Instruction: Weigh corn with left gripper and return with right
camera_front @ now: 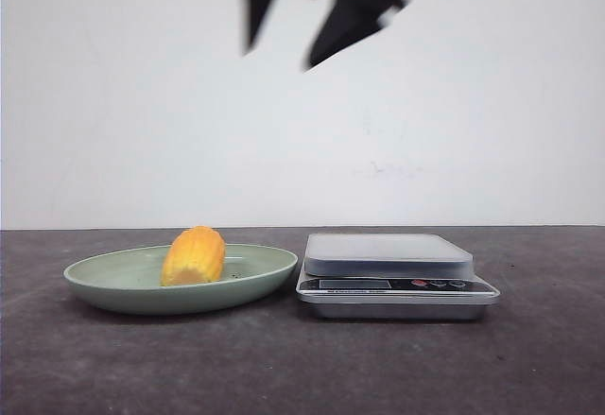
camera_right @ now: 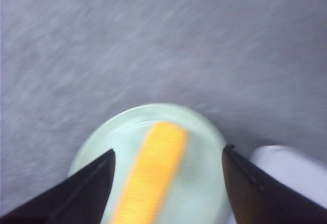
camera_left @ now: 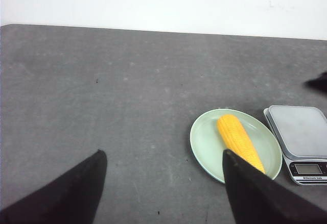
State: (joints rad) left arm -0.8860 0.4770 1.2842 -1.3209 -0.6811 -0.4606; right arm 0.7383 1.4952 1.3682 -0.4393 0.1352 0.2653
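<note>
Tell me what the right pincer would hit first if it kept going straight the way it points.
Probably the bare table beyond the green plate: the right pincer is open and points out past the cob. The view is blurred, so depth is uncertain.

right wrist view blurred, corn (camera_right: 153,173) cut off, scale readout (camera_left: 308,169) unreadable
</note>
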